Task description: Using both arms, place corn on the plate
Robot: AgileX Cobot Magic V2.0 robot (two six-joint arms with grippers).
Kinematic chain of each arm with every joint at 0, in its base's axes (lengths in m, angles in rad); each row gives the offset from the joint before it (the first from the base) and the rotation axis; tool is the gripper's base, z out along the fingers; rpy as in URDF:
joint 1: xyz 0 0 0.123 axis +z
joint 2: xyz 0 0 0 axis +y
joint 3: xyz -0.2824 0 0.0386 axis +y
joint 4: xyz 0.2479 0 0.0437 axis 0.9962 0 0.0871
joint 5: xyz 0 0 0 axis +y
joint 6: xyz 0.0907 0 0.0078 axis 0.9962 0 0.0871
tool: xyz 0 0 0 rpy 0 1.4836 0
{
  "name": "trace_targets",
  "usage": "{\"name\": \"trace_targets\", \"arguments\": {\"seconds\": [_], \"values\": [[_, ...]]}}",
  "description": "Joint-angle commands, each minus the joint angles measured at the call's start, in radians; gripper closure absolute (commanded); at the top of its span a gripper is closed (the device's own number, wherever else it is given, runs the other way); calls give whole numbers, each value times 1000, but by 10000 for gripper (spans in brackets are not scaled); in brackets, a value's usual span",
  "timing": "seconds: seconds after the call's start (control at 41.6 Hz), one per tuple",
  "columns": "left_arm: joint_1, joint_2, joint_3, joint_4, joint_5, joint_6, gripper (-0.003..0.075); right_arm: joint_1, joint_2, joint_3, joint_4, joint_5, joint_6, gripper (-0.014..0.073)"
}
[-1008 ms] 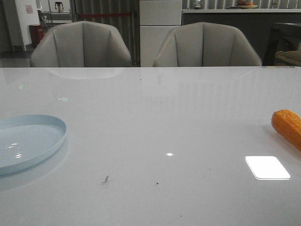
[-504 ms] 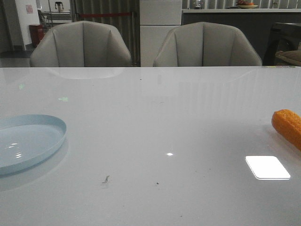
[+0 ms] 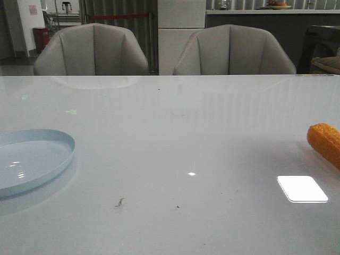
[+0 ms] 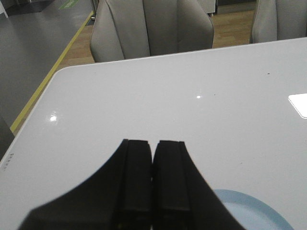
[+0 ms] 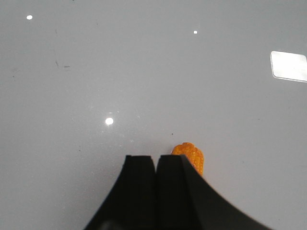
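Observation:
The orange corn (image 3: pixel 325 142) lies on the white table at the right edge of the front view, partly cut off. The pale blue plate (image 3: pixel 32 159) sits at the left edge, empty. No arm shows in the front view. In the right wrist view my right gripper (image 5: pixel 156 158) is shut and empty; one end of the corn (image 5: pixel 190 157) pokes out from behind one finger. In the left wrist view my left gripper (image 4: pixel 153 142) is shut and empty above the table, with part of the plate (image 4: pixel 254 214) beside it.
Two grey chairs (image 3: pixel 93 50) (image 3: pixel 234 52) stand behind the table's far edge. A flat white rectangle (image 3: pixel 302 188) lies on the glossy top near the corn. Small dark specks (image 3: pixel 119 202) mark the table in front.

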Motion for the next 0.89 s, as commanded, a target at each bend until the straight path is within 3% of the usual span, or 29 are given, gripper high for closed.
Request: {"name": "trace_targets", "arguments": {"seconds": [0.0, 0.168, 0.264, 0.36, 0.456, 0.672, 0.864], "values": [[-5, -11, -34, -1, -96, -7, 631, -3, -13, -36, 0, -71, -1, 567], [-5, -7, -34, -51, -29, -7, 549, -3, -13, -36, 0, -73, -1, 498], [-5, -7, -34, -66, 12, -7, 444, -3, -13, -36, 0, -70, -1, 368], [-5, -7, -34, -82, 8, -7, 288, -3, -13, -36, 0, -70, -1, 188], [-5, -7, -34, -94, -11, -7, 198, -3, -13, -36, 0, -70, -1, 71], [-5, -7, -34, -119, -13, -7, 190, -3, -10, -36, 0, -84, -1, 39], [0, 53, -88, -151, 99, -7, 190, -3, -10, -36, 0, -75, -1, 39]]}}
